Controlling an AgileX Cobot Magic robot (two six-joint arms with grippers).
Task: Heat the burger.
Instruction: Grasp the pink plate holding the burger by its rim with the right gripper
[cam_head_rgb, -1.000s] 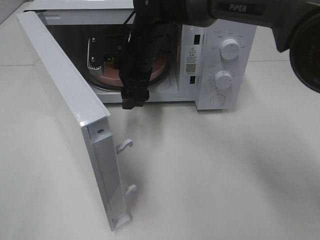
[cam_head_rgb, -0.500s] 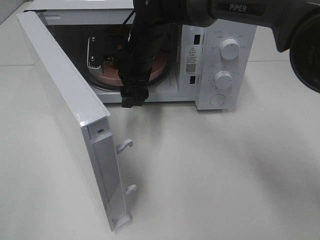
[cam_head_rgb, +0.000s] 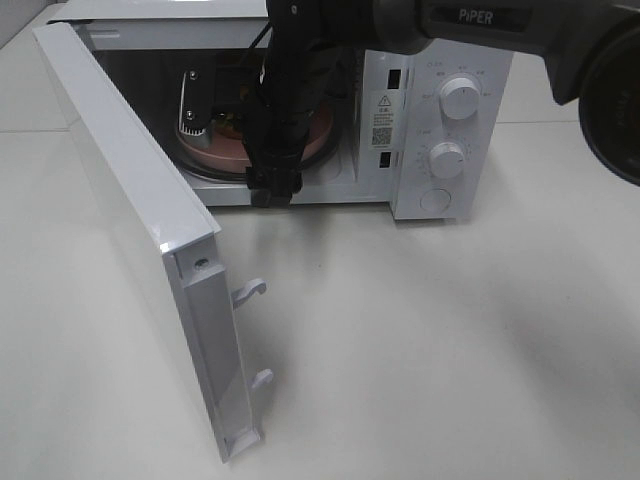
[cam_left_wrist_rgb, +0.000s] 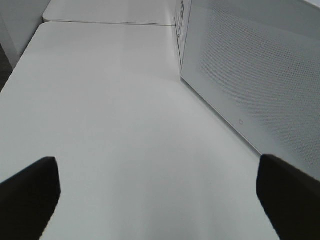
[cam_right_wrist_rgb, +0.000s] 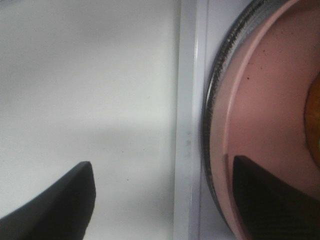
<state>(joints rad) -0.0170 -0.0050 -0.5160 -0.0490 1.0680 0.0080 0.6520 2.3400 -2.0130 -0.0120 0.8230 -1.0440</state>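
The burger (cam_right_wrist_rgb: 314, 117) shows as an orange-tan sliver at the right edge of the right wrist view, and partly behind my right gripper in the high view. It lies on the pinkish plate (cam_right_wrist_rgb: 265, 95) on the microwave's glass turntable (cam_right_wrist_rgb: 212, 100). In the high view my right arm covers most of the plate (cam_head_rgb: 212, 152) inside the open microwave (cam_head_rgb: 400, 150). My right gripper (cam_head_rgb: 275, 192) hangs at the cavity's front sill, open. One finger (cam_right_wrist_rgb: 270, 195) is above the plate's rim and the other finger (cam_right_wrist_rgb: 55, 200) is above the table outside. My left gripper (cam_left_wrist_rgb: 157, 200) is open over bare table, with nothing between its fingers.
The microwave door (cam_head_rgb: 130, 200) swings out wide to the left, with its latch hooks (cam_head_rgb: 250, 292) pointing right. Its outer perforated face (cam_left_wrist_rgb: 260, 75) stands close beside my left gripper. Two dials (cam_head_rgb: 460, 97) sit on the right-hand control panel. The white table (cam_head_rgb: 450, 350) spreads in front.
My right gripper has moved a little toward the microwave cavity, from just in front of the sill to over it. The left gripper's view gives no earlier frame.
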